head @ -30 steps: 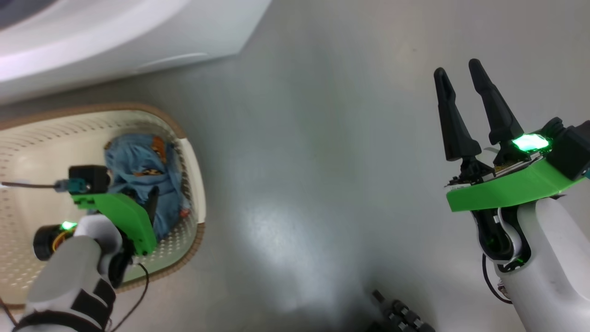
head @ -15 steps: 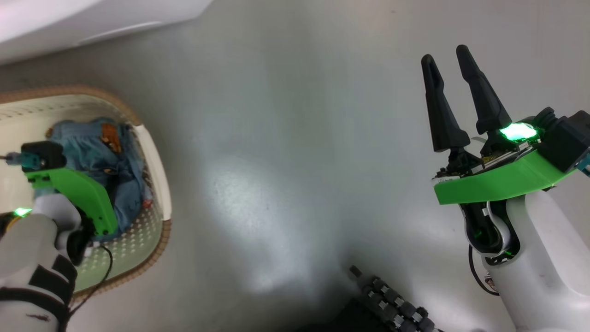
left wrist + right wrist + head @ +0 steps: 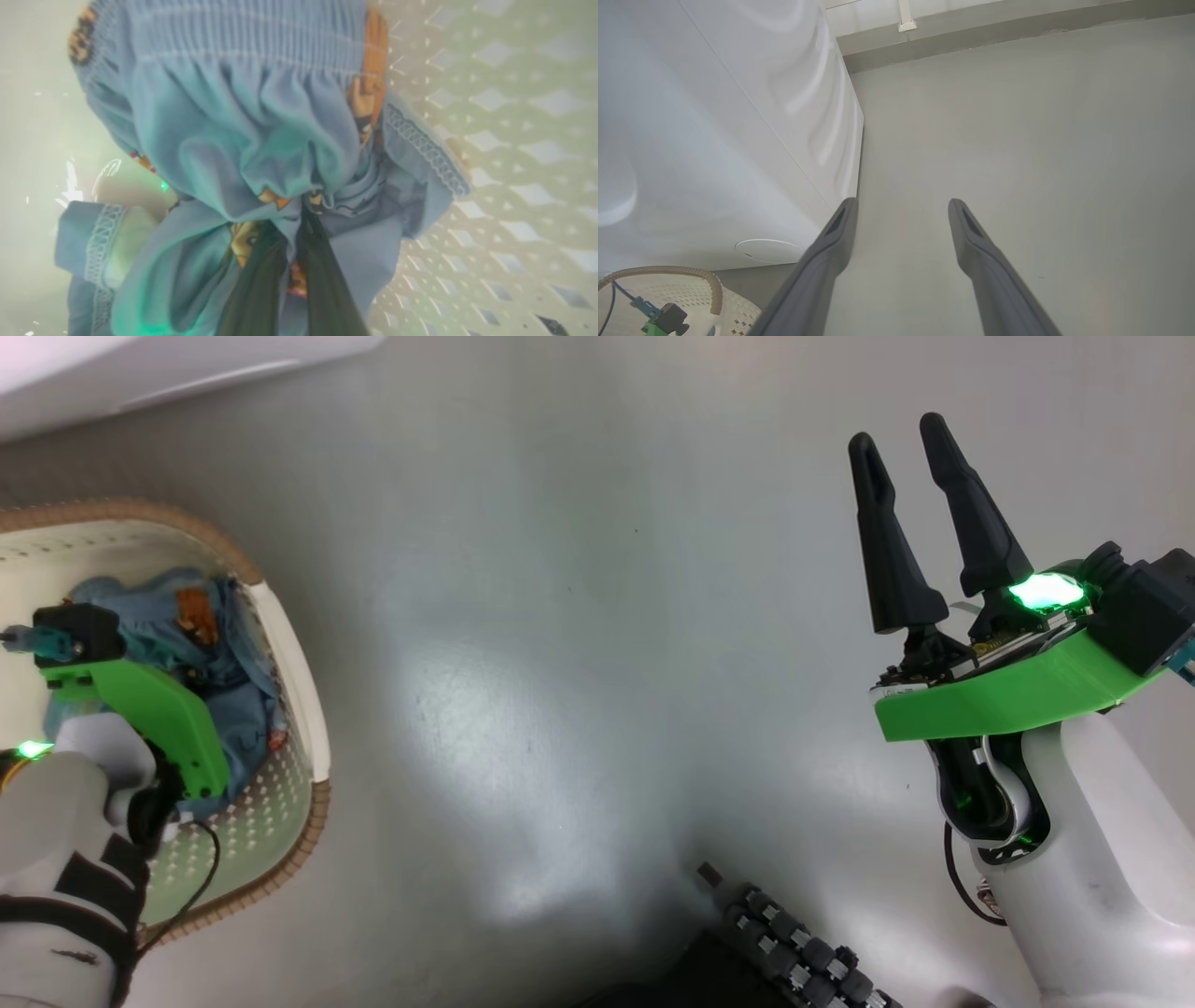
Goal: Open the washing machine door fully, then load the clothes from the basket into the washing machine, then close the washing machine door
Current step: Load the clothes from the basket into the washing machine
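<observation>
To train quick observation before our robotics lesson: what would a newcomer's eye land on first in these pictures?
First, the bunched light blue clothes, close up in the left wrist view, with the left gripper pinching its dark fingers on a fold inside the cream basket. Next, at the head view's right, the right gripper on its bright green mount holds its fingers apart above the grey floor.

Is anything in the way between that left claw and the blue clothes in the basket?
Nothing visible. The left gripper is down inside the basket, its fingers pinched together on a fold of the clothes.
</observation>
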